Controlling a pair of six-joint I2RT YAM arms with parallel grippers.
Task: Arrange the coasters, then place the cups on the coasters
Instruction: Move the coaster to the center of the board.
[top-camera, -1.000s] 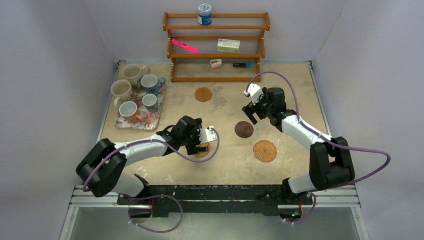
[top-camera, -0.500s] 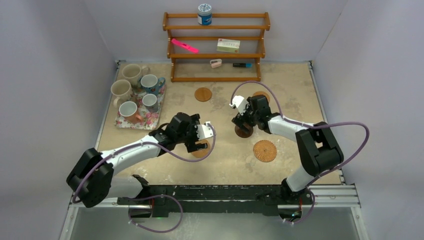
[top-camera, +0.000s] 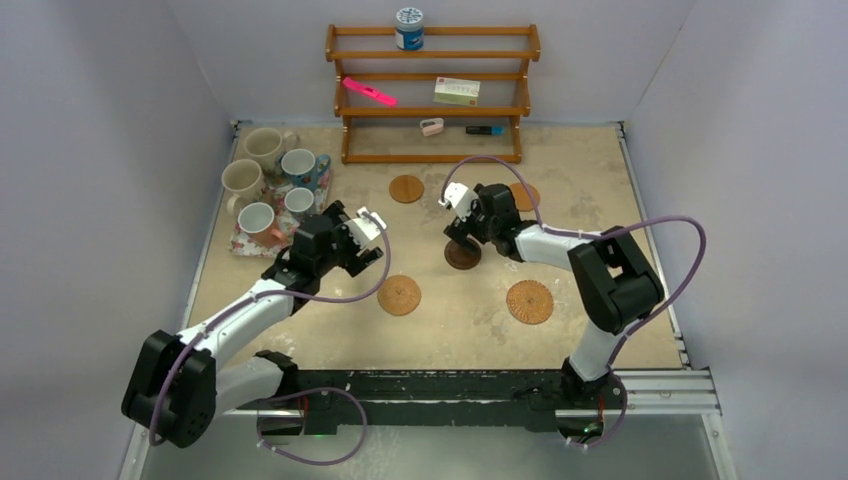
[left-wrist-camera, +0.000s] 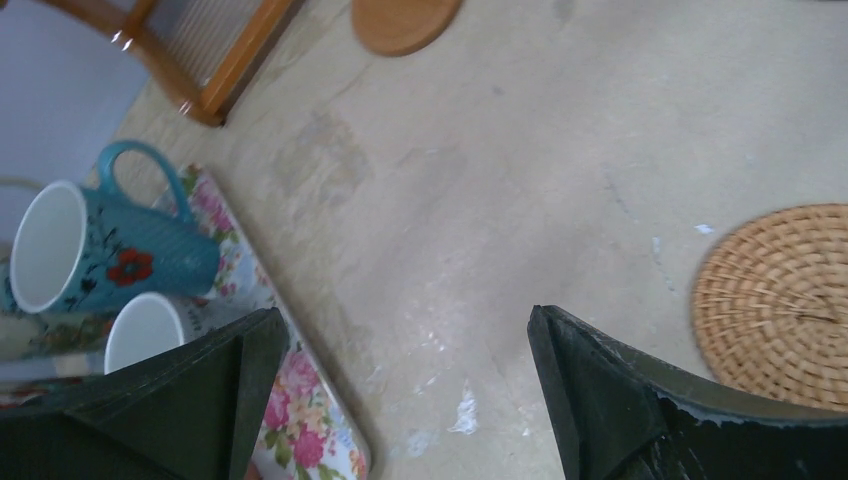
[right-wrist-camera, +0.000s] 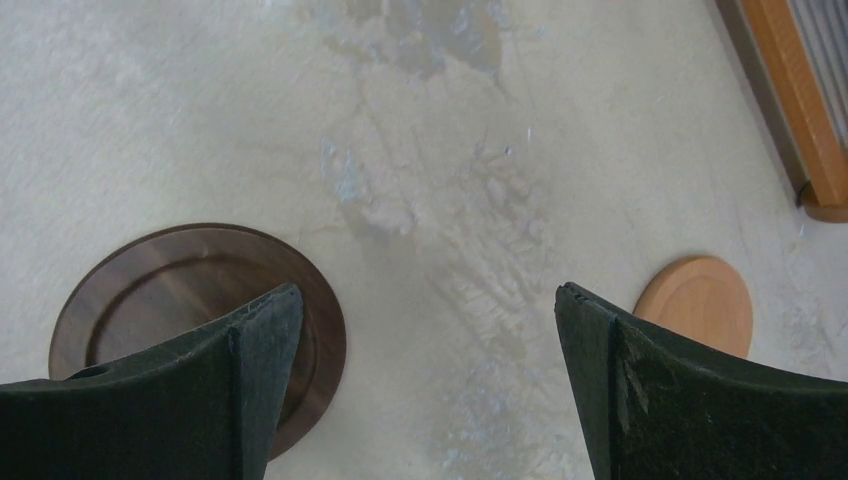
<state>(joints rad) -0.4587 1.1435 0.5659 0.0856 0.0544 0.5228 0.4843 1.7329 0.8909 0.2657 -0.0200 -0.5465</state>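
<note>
Five cups stand on the floral mat (top-camera: 272, 243) at the left: two cream (top-camera: 265, 146) (top-camera: 242, 180), a blue cup (top-camera: 300, 165) (left-wrist-camera: 90, 255), a white-and-pink one (top-camera: 258, 220) and a small grey-blue one (top-camera: 300, 203) (left-wrist-camera: 145, 330). My left gripper (top-camera: 348, 245) (left-wrist-camera: 408, 330) hangs open beside the mat's right edge, holding nothing. A woven coaster (top-camera: 399, 295) (left-wrist-camera: 780, 300) lies just right of it. My right gripper (top-camera: 462, 235) (right-wrist-camera: 428, 295) is open low over the table, its left finger over the dark brown coaster (top-camera: 462, 256) (right-wrist-camera: 180, 290). Other coasters lie at the back (top-camera: 406, 188) (right-wrist-camera: 700, 300) and the front right (top-camera: 529, 301).
A wooden rack (top-camera: 432, 95) stands at the back with a blue-and-white canister (top-camera: 408, 28), a pink marker and small items. Another tan coaster (top-camera: 524, 195) shows partly behind the right arm. Grey walls close in the left and right sides.
My left gripper left the front woven coaster and swung back-left to the mat. My right gripper moved left, and the dark brown coaster shifted left with it.
</note>
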